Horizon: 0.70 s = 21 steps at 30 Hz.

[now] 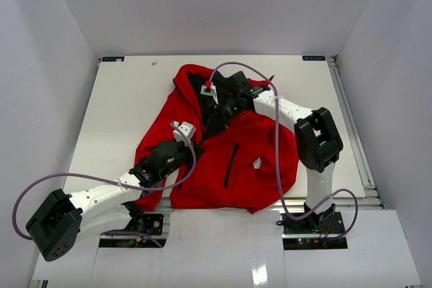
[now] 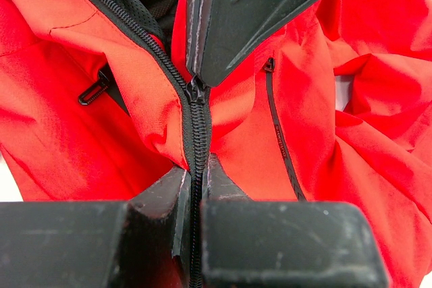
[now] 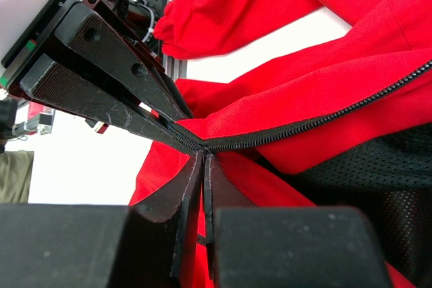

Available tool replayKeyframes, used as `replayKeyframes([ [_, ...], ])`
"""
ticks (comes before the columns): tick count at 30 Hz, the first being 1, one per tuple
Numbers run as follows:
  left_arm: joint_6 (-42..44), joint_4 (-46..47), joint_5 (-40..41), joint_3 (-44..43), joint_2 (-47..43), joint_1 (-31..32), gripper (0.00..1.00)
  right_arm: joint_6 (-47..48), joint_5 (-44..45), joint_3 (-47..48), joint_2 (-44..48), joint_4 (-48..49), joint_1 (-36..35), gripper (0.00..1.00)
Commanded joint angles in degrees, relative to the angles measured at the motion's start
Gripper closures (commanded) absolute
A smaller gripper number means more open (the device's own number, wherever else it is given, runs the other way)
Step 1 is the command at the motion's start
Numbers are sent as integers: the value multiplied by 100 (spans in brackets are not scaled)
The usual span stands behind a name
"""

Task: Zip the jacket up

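The red jacket (image 1: 250, 166) lies crumpled on the white table (image 1: 121, 112), its black lining (image 3: 378, 160) showing at the open upper front. My left gripper (image 2: 196, 166) is shut on the joined lower stretch of the dark front zipper (image 2: 197, 119). Just beyond it, my right gripper (image 3: 204, 154) is shut on the zipper pull at the slider (image 2: 196, 90), where the open teeth (image 3: 324, 123) split apart. In the top view the left gripper (image 1: 196, 143) and right gripper (image 1: 217, 116) meet over the jacket's middle. A dark pocket zip (image 2: 280, 133) runs beside the front zipper.
Purple cables (image 1: 277, 133) loop over both arms. Aluminium rails (image 1: 337, 197) edge the table at the near and right sides. White walls enclose the back and sides. A sleeve (image 3: 236, 11) bunches toward the near rail.
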State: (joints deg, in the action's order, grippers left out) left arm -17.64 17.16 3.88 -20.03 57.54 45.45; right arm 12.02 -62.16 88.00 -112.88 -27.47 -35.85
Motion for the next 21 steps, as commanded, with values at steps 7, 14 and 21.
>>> replayKeyframes([
  [7, -112, -85, 2, -129, -94, -12, 100, -412, 975, -372, 814, 1197, 10, 92],
  [14, -286, -443, -74, -315, -305, -10, 100, -497, 1260, -19, 756, 1341, 39, 92],
  [21, -485, -798, -246, -422, -688, -10, 100, -681, 1398, 616, 244, 1297, 225, 92],
])
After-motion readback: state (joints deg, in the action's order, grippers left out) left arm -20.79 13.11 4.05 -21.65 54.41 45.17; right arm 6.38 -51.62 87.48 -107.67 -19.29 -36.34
